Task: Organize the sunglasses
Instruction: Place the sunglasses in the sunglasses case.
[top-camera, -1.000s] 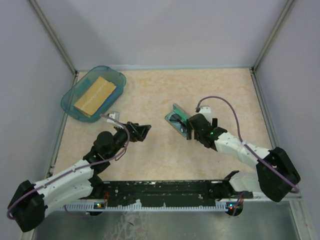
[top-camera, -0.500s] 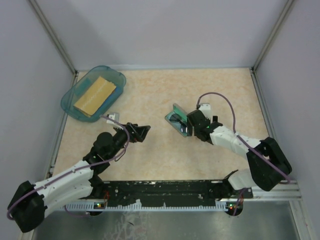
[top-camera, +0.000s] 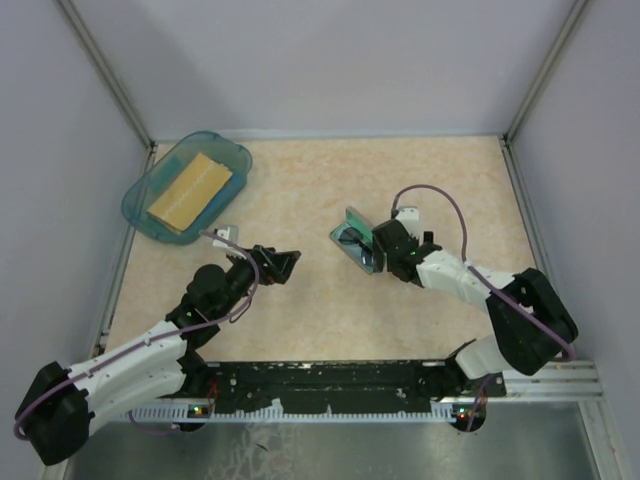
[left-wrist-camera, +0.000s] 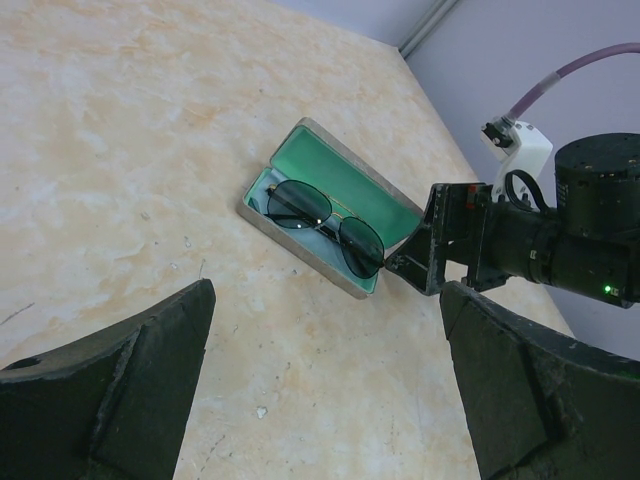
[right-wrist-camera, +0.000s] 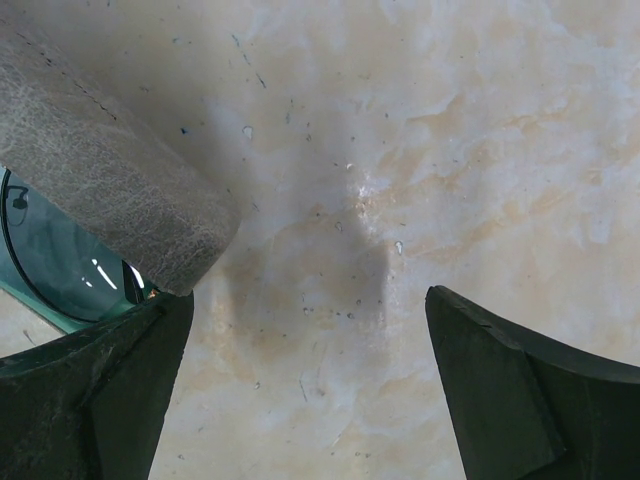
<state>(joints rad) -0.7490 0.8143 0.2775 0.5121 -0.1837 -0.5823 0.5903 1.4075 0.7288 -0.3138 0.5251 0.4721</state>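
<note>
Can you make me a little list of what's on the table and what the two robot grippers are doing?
sunglasses: lying inside the open case
case: grey outside, green inside, lid up, on the table
right gripper: open, right by the case lid, holding nothing; cannot tell if it touches
left gripper: open, holding nothing, apart from the case
blue tray: far left corner
tan block: in the blue tray
</note>
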